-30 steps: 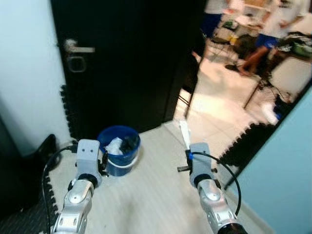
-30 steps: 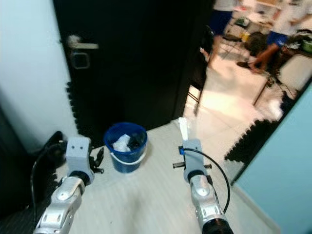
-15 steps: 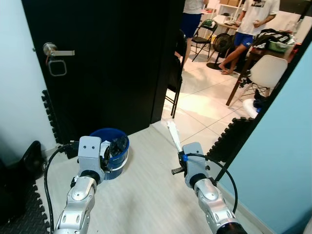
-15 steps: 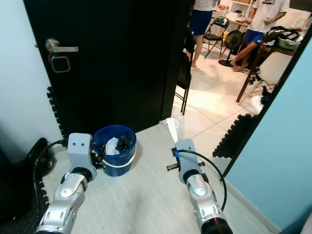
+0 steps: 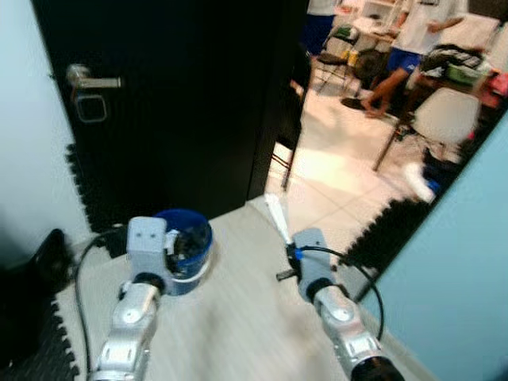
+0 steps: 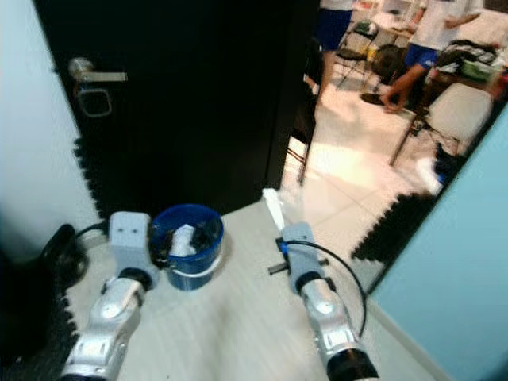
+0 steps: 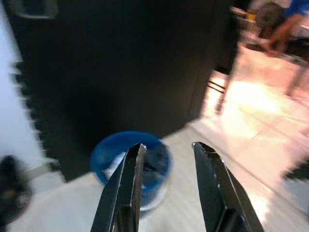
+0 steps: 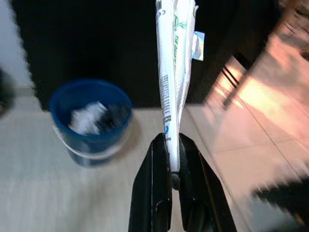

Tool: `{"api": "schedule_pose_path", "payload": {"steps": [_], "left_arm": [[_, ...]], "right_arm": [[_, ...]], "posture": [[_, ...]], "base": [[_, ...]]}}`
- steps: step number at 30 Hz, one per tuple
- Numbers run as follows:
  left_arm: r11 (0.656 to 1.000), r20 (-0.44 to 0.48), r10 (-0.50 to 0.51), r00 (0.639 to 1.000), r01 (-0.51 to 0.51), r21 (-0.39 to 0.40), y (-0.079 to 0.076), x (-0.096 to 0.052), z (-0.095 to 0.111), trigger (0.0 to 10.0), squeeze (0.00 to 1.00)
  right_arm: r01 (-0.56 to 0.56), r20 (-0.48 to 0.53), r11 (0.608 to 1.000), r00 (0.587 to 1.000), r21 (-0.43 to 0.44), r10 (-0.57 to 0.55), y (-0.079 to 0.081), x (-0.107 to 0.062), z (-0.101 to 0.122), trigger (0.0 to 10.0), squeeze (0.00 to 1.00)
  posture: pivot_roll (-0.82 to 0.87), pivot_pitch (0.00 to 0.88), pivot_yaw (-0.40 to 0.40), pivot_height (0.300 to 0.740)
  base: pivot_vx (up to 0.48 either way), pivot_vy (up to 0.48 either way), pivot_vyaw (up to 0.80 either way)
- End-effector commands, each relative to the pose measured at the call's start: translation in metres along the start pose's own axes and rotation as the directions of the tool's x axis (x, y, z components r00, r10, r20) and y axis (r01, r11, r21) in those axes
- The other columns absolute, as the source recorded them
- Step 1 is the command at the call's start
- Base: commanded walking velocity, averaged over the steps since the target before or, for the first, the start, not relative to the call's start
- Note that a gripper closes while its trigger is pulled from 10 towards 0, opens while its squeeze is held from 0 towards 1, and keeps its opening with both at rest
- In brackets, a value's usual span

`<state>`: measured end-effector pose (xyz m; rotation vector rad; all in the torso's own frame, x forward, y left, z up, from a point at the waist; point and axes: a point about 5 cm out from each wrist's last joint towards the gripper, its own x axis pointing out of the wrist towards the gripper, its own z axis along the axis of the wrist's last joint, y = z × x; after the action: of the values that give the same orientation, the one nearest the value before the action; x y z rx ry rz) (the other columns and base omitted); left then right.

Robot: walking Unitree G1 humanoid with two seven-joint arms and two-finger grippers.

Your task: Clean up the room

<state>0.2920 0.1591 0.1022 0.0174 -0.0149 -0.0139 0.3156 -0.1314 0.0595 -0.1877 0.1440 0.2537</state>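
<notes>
While the head views are blurred, the main things are plain enough. Clenched on the lower end of a flattened white wrapper (image 8: 173,72), the right gripper (image 8: 173,159) holds it upright, so the printed strip stands clear above the fingers and is ready to be carried over and dropped. A blue bucket (image 6: 187,246) stands on the pale floor (image 6: 238,317) just before the black door (image 5: 182,103), with crumpled white paper (image 8: 87,117) and something dark already inside, so it looks to serve as the bin. The left gripper (image 7: 166,154) hangs empty with its fingers parted, pointed at the bucket but well short of it. The wrapper is well to the robot's right of the bucket, so the right arm will likely need to swing left before letting go. People stand in the bright room beyond the doorway.
</notes>
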Motion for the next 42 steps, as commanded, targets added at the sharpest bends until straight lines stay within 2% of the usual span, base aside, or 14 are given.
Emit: {"api": "schedule_pose_path", "payload": {"steps": [1,18,24,31,34,42], "left_arm": [[1.000,0.002,0.003,1.000,-0.003,0.009,0.003,0.001,0.001,10.0,0.00],[1.000,0.003,-0.011,1.000,0.011,0.019,0.004,0.002,0.003,10.0,0.00],[1.000,-0.001,-0.015,1.000,0.015,0.020,0.003,0.002,0.003,10.0,0.00],[0.999,-0.006,-0.025,1.000,0.025,0.024,0.003,0.002,0.002,10.0,0.00],[0.999,-0.006,-0.025,1.000,0.025,0.026,0.004,0.003,0.002,10.0,0.00],[0.999,-0.011,-0.023,1.000,0.024,0.029,0.007,0.003,0.000,10.0,0.00]], "right_arm": [[-0.012,-0.002,1.000,1.000,0.014,0.012,0.005,0.001,-0.001,10.0,0.00],[0.005,0.005,0.999,1.000,0.032,-0.005,0.005,0.002,0.000,10.0,0.00],[0.000,-0.003,1.000,1.000,0.004,0.000,0.006,0.001,-0.001,10.0,0.00],[0.014,-0.026,1.000,1.000,0.005,-0.014,0.007,0.001,-0.005,10.0,0.00],[0.008,-0.028,1.000,1.000,0.017,-0.007,0.007,0.001,-0.006,10.0,0.00],[-0.065,-0.031,0.997,0.997,-0.044,0.064,0.017,0.003,-0.005,10.0,0.00]], "posture": [[0.06,0.000,-0.105,0.740],[0.05,0.000,-0.090,0.740],[0.05,0.000,-0.087,0.740],[0.05,0.000,-0.078,0.740],[0.06,0.000,-0.081,0.740],[0.06,0.000,-0.082,0.740]], "base": [[0.371,0.000,0.00],[0.369,0.000,0.00],[0.371,0.000,0.00],[0.365,0.000,0.54],[0.364,0.000,0.00],[0.358,0.000,0.00]]}}
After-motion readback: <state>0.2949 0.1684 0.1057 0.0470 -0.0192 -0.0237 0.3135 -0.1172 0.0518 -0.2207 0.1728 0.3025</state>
